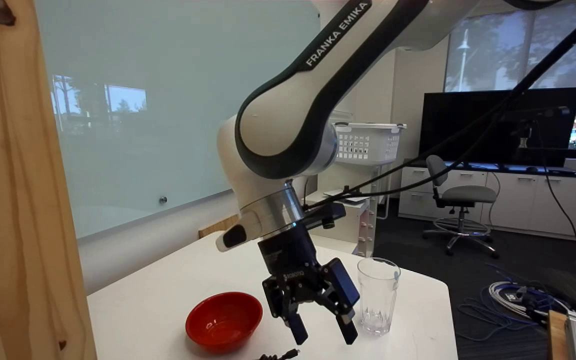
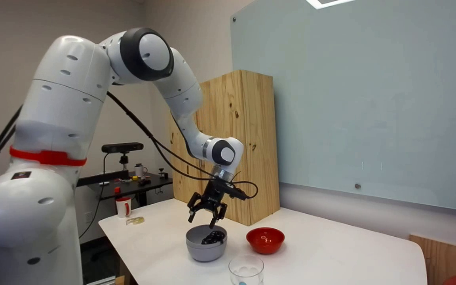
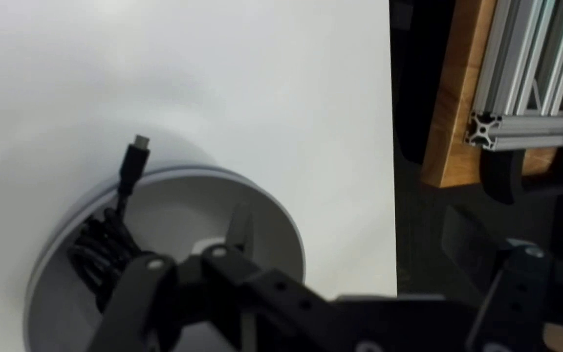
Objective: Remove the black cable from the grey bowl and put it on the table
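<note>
The grey bowl [image 2: 206, 254] stands on the white table [image 2: 339, 245]. A bundled black cable [image 2: 213, 237] lies inside it. In the wrist view the cable [image 3: 103, 249] is at the left of the bowl [image 3: 191, 172], its plug sticking out over the rim. In an exterior view only the cable's end [image 1: 288, 354] shows at the bottom edge; the bowl is out of view there. My gripper [image 2: 202, 222] is open and empty above the bowl. In the wrist view the gripper [image 3: 349, 225] has one finger over the bowl's inside and one beyond the table edge.
A red bowl [image 1: 224, 322] and a clear glass [image 1: 378, 297] stand near the gripper; they also show in an exterior view, bowl [image 2: 265, 240] and glass [image 2: 246, 271]. A wooden cabinet [image 2: 247, 150] stands behind the arm. A mug [image 2: 123, 207] is at the table's far corner.
</note>
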`<state>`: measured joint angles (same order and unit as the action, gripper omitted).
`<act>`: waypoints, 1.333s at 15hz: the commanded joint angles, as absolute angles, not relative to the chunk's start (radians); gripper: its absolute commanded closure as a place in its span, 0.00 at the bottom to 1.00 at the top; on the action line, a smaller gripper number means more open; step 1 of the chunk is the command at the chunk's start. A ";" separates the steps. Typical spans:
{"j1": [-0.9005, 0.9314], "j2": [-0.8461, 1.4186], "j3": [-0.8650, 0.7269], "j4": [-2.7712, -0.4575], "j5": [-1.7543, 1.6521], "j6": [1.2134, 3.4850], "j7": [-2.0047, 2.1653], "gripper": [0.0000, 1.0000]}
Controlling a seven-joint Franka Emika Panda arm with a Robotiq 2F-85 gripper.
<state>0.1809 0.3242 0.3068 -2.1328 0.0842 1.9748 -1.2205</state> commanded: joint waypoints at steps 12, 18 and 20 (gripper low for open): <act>0.161 0.273 0.260 -2.201 -0.086 2.321 -1.176 0.00; 0.159 0.283 0.270 -2.168 -0.055 2.220 -1.173 0.00; 0.159 0.283 0.270 -2.168 -0.054 2.220 -1.173 0.00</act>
